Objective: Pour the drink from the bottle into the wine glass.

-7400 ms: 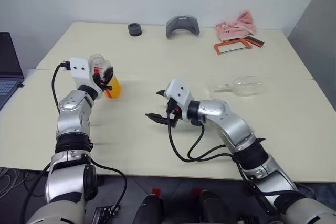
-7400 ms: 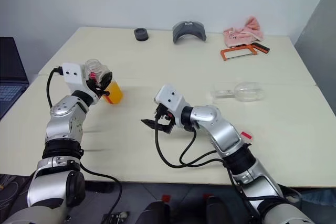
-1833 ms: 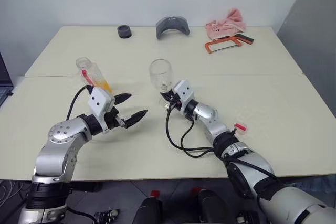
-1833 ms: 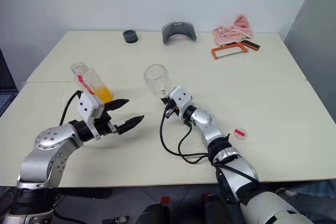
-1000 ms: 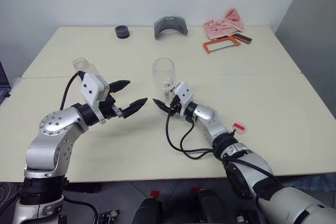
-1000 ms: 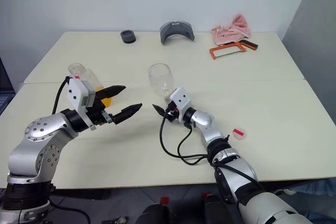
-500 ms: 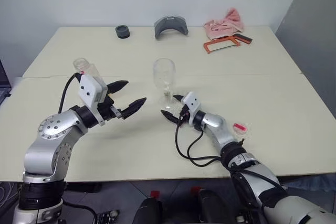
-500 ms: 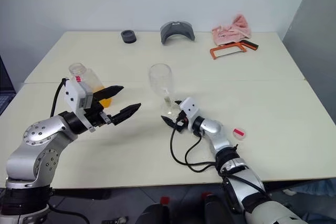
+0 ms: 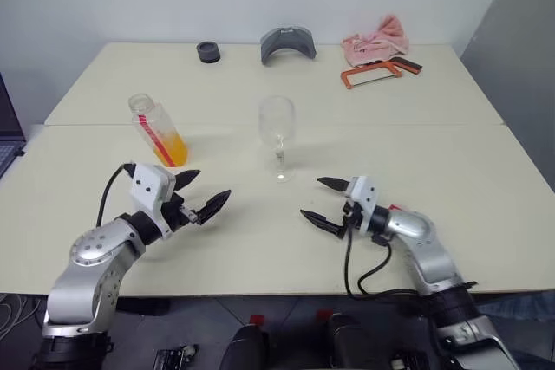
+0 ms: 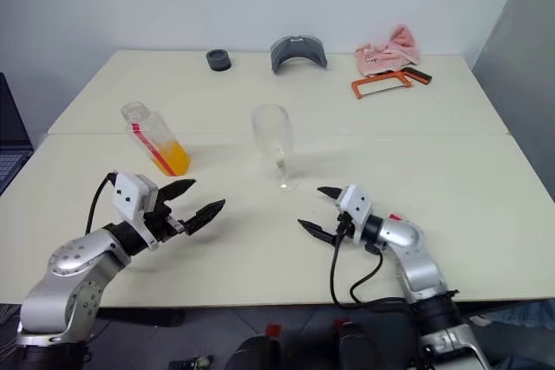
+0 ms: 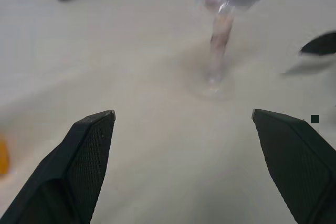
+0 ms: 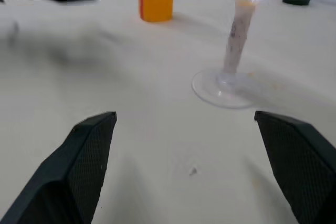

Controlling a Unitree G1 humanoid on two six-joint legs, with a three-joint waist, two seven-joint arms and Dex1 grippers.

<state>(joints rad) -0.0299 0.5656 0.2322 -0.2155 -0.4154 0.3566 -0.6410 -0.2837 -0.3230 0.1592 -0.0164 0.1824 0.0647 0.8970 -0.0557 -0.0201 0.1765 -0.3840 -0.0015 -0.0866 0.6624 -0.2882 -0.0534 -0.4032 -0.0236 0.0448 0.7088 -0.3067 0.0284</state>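
Fingers on both grippers, left (image 9: 202,193) and right (image 9: 323,203), gape empty above the desk's (image 9: 486,162) near edge. Next, the left should clasp the bottle (image 9: 156,130) low on its body. Bottle and wine glass (image 9: 277,136) stand upright mid-desk, well apart, mouths up, drink (image 9: 172,148) pooled at bottom.

head pair overlooks table (image 9: 486,162), wrist cameras low, sharing wine glass (image 11: 218,51)
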